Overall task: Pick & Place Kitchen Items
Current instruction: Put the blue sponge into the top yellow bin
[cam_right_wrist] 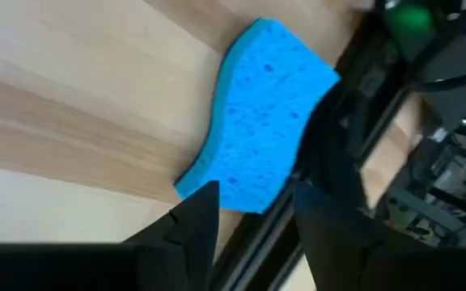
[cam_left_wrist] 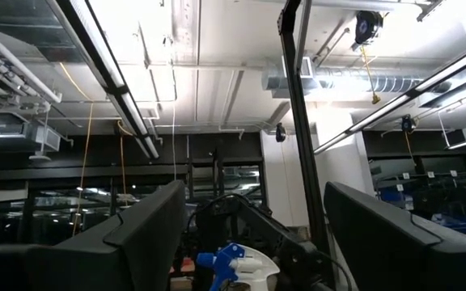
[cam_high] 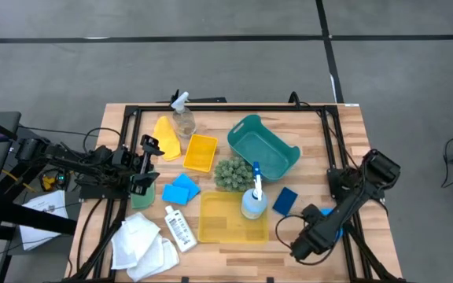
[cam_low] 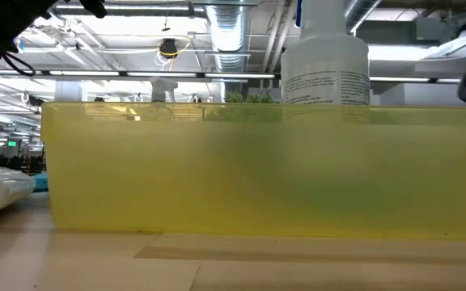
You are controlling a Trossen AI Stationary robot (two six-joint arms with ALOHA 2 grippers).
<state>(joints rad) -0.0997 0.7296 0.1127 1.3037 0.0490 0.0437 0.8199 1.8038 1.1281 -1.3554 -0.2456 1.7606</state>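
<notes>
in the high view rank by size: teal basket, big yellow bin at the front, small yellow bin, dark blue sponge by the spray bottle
1. Large translucent yellow bin and teal plastic basket: too close to rank.
2. Small yellow bin.
3. Dark blue sponge.

The middle of the worktop (cam_high: 305, 114) is packed: teal basket (cam_high: 263, 146), green bumpy ball (cam_high: 230, 173), white spray bottle (cam_high: 253, 201) & 2 yellow bins (cam_high: 200, 152) sit close, w/ little room between. White cloths (cam_high: 142, 245) fill the front left corner. Bare wood lies along the back edge & right side. A black frame (cam_high: 333, 141) rings the worktop, so a tool must go over it. A blue sponge (cam_right_wrist: 259, 121) lies against the frame at the right edge.
</notes>
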